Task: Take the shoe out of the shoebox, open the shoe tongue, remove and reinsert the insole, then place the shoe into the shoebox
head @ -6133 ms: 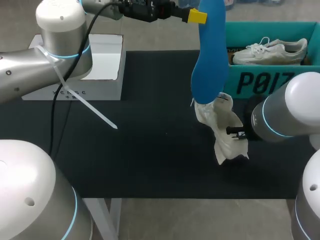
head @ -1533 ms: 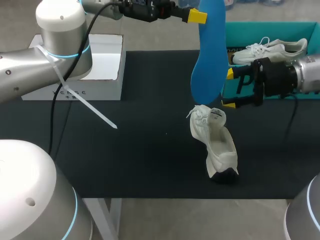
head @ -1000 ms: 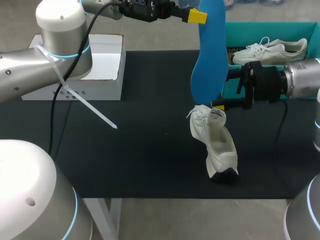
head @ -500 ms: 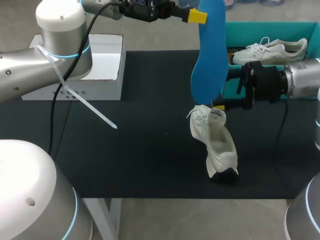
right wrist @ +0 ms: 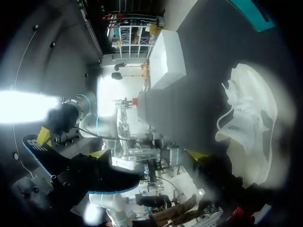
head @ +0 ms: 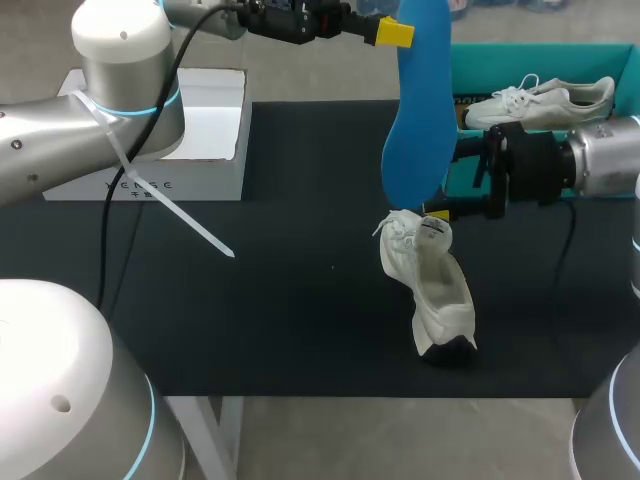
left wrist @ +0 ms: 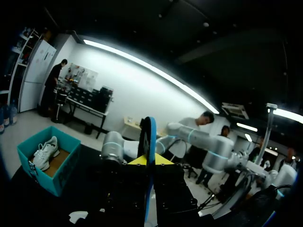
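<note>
Gripping blue insole (head: 415, 120) in left tool (head: 397, 32), hanging upright over black tabletop (head: 280, 300). Holding right tool (head: 452, 185) spread wide, empty, beside teal shoebox (head: 530, 160), near far end of white sneaker (head: 435, 290) lying on tabletop.

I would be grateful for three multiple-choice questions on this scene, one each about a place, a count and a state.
1. Where does the loose shoe rest? A on a chair; B on the black mat; C on the floor.
2. How many white shoes show in the head view? A two; B one; C four.
3. The left gripper is: A open and empty; B shut on a lace; C shut on the insole.
Answers: 1 B, it lies on the mat below the hanging insole. 2 A, the loose shoe plus another shoe inside the shoebox. 3 C, its yellow tips pinch the insole's upper end from both sides.
</note>
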You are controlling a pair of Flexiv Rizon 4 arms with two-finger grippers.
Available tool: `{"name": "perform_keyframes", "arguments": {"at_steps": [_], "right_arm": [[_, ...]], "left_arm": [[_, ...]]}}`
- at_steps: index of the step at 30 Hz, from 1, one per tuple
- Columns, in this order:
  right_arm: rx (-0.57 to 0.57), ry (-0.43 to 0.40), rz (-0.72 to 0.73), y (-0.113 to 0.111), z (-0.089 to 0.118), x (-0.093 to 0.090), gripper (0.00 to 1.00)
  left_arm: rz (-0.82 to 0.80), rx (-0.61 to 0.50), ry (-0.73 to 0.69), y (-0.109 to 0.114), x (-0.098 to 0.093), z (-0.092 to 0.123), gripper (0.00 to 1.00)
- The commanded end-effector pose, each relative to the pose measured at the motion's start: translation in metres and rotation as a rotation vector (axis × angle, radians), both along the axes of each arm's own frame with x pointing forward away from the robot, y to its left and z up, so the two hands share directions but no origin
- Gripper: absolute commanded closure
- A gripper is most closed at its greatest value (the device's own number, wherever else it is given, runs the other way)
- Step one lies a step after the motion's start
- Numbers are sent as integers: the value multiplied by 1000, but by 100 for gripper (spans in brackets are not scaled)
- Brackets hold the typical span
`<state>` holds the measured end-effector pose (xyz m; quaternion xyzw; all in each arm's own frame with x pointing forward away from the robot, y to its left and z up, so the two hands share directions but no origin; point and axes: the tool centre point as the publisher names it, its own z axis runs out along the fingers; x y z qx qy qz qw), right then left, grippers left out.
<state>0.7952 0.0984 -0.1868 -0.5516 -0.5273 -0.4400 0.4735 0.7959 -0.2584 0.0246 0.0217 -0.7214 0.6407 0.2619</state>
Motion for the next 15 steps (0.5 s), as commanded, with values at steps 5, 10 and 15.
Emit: {"name": "perform_keyframes", "arguments": {"at_steps": [5,10,15], "right_arm": [[0,1,-2,1,-1,0,0],[0,1,-2,1,-1,0,0],[0,1,-2,1,-1,0,0]], "left_arm": [[24,-72,-252,0,-40,8,100],[23,-89,-380,8,-67,5,100],[53,-90,-473,22,-84,-8,100]]}}
